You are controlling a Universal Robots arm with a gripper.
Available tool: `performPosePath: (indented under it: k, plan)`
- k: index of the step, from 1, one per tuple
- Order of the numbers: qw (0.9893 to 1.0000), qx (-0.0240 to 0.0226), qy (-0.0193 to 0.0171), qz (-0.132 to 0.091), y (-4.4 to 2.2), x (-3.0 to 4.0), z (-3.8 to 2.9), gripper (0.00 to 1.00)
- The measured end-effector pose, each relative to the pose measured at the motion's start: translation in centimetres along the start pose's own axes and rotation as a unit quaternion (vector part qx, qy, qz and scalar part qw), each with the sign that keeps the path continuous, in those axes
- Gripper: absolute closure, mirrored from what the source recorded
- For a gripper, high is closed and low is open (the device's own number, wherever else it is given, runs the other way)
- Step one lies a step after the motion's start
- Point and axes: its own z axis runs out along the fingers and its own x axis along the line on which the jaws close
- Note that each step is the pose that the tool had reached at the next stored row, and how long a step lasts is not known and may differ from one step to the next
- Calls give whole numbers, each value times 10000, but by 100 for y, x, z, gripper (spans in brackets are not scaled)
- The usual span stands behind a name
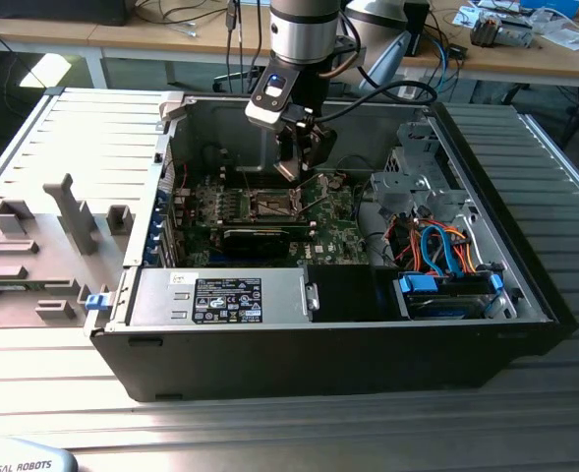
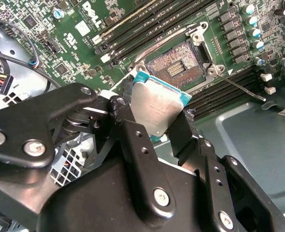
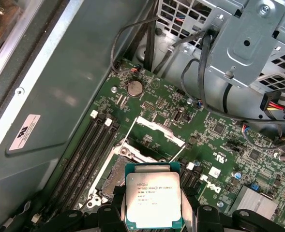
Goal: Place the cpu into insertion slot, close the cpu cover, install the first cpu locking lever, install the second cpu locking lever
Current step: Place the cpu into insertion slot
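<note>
My gripper hangs inside the open computer case, just above the motherboard, and is shut on the cpu. The cpu is a flat square chip with a silvery top and teal edges, pinched at two opposite sides by the black fingers. It is held tilted, a little above and beside the insertion slot, whose dark pin field lies bare. In the first wrist view the cpu covers part of the insertion slot. The cpu cover stands swung up to the right of the slot. A thin locking lever sticks out from a socket corner.
Long black memory slots run beside the socket. A black card, the power supply, a metal drive cage and coloured cables crowd the case. Grey fixtures sit on the exterior view's left.
</note>
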Motion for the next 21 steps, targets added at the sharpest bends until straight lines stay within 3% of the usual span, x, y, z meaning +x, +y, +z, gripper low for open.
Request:
performPosePath:
  k: [21]
  plan:
    - [10000,21,-37,18,0,0,1,46]
